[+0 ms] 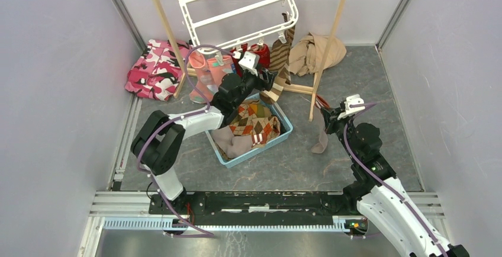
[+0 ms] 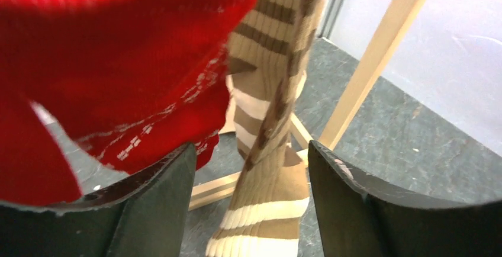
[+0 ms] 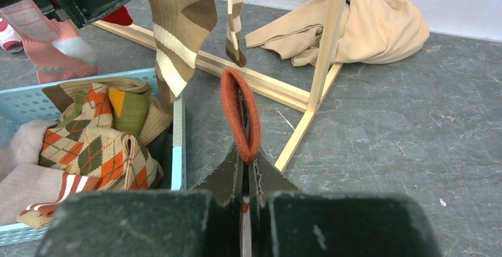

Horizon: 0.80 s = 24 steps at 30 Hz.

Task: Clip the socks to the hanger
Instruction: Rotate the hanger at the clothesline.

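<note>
The white hanger point(image 1: 237, 9) hangs at the back with pink socks point(image 1: 207, 73), a red sock point(image 1: 260, 52) and a brown-striped sock point(image 1: 283, 61) dangling from its clips. My left gripper point(image 1: 269, 78) is raised beside them, open. In the left wrist view the brown-striped sock point(image 2: 269, 150) hangs in the gap between the fingers of the left gripper point(image 2: 251, 171), and the red sock point(image 2: 130, 61) drapes over the left finger. My right gripper point(image 3: 245, 157) is shut on the rust-orange cuff point(image 3: 240, 112) of a sock whose taupe body point(image 1: 321, 135) hangs below it.
A light blue basket point(image 1: 285, 134) between the arms holds argyle socks point(image 1: 254, 121) and other socks. A thin wooden pole rack point(image 1: 328, 44) stands around the hanger, with its base bars on the floor. A beige cloth point(image 1: 317, 52) and a pink camouflage garment point(image 1: 155, 68) lie at the back.
</note>
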Motion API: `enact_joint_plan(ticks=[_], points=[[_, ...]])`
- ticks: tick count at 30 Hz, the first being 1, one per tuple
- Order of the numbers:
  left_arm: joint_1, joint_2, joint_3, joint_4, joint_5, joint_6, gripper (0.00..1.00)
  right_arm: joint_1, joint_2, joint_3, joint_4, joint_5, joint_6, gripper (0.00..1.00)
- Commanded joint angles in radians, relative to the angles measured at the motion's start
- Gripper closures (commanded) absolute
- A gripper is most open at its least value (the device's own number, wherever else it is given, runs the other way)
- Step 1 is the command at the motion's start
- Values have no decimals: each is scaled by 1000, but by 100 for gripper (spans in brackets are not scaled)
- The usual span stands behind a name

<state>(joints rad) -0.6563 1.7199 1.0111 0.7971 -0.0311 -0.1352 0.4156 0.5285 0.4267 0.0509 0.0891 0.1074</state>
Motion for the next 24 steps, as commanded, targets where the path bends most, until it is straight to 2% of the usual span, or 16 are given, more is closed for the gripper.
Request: enact_joint_plan(ticks=[1, 4, 5, 7, 11, 19, 24], points=[[1, 29, 49, 118, 118, 65, 31, -9, 8, -6, 43, -1, -10, 100], [1, 46, 52, 168, 178, 61, 48, -15, 15, -10, 49, -5, -8, 100], [1, 51, 54, 175, 189, 57, 59, -16, 15, -12, 49, -6, -8, 100], [1, 49, 55, 178, 204, 57, 73, -17, 16, -12, 48, -5, -11, 100], [16, 2, 25, 179, 229, 65, 97, -25, 12, -12, 41, -6, -17, 100], [107, -220, -94, 82, 315, 13, 98, -38, 23, -17, 56, -24, -13, 100], [119, -362, -157, -46, 285, 47, 98, -40, 28, -19, 66, -36, -8, 100]])
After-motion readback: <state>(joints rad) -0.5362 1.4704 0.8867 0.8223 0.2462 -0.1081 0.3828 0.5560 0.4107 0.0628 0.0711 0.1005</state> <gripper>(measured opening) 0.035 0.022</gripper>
